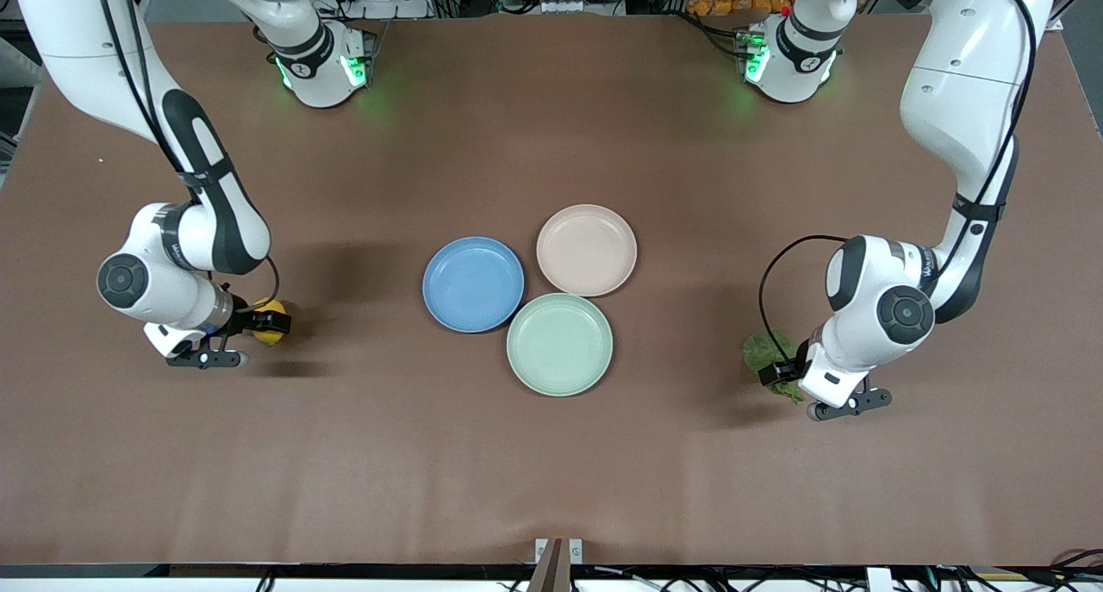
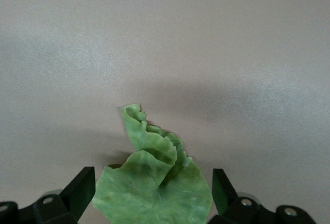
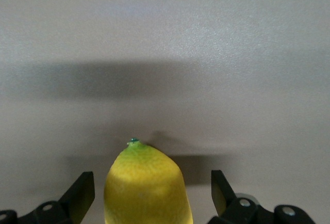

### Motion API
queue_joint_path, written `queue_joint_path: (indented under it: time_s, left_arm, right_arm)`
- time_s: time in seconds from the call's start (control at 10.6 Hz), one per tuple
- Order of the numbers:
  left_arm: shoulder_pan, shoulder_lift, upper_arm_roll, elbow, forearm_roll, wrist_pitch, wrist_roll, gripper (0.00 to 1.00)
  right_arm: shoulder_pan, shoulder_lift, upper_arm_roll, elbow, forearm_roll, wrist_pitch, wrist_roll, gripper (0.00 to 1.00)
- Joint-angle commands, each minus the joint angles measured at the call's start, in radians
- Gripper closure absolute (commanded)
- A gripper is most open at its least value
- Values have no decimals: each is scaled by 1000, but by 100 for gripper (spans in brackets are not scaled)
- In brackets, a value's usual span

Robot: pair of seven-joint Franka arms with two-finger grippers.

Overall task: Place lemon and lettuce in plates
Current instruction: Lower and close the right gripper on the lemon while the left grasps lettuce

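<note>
Reaching is under way at both ends of the worktop (image 1: pixel 551 454), and no lifting has been done yet. At the right arm's end, the right gripper (image 1: pixel 274 322) is set low around the lemon (image 1: pixel 270 309); in the right wrist view the lemon (image 3: pixel 147 185) is seen between the jaws, which are held wide, with a clear gap on each side of the fruit. At the middle of the worktop three plates lie close together: the blue plate (image 1: pixel 473 283), the beige-pink plate (image 1: pixel 587 250) and a mint-green plate (image 1: pixel 560 344), the last being nearest to the front camera. All three are bare. At the left arm's end, the left gripper (image 1: pixel 780 373) is brought down around the lettuce (image 1: pixel 763 351); in the left wrist view the leaf (image 2: pixel 154 188) is seen crumpled between jaws that are likewise spread wide and not pressed on it.

The step in hand is judged to be the grasp, with both items resting on the worktop well apart from the plates. Next, both pairs of jaws would need to be closed, gently on the soft leaf, more firmly on the smooth, rounded lemon, which could slip. Each item would then be lifted and carried to the middle, the blue and beige-pink plates being the likely targets
</note>
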Motion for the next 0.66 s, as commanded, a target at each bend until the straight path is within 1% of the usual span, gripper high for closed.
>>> queue_joint_path:
  time_s: [0.0, 0.19, 0.57]
  left_arm:
    - [-7, 23, 4, 18, 37, 1, -26, 0]
    - [-10, 28, 5, 18, 37, -1, -26, 0]
    - [-11, 49, 5, 16, 55, 1, -23, 0]
  right_arm:
    - [3, 8, -1, -15, 16, 31, -1, 0]
    - [3, 14, -1, -38, 18, 78, -1, 0]
    - [3, 21, -1, -44, 18, 94, -1, 0]
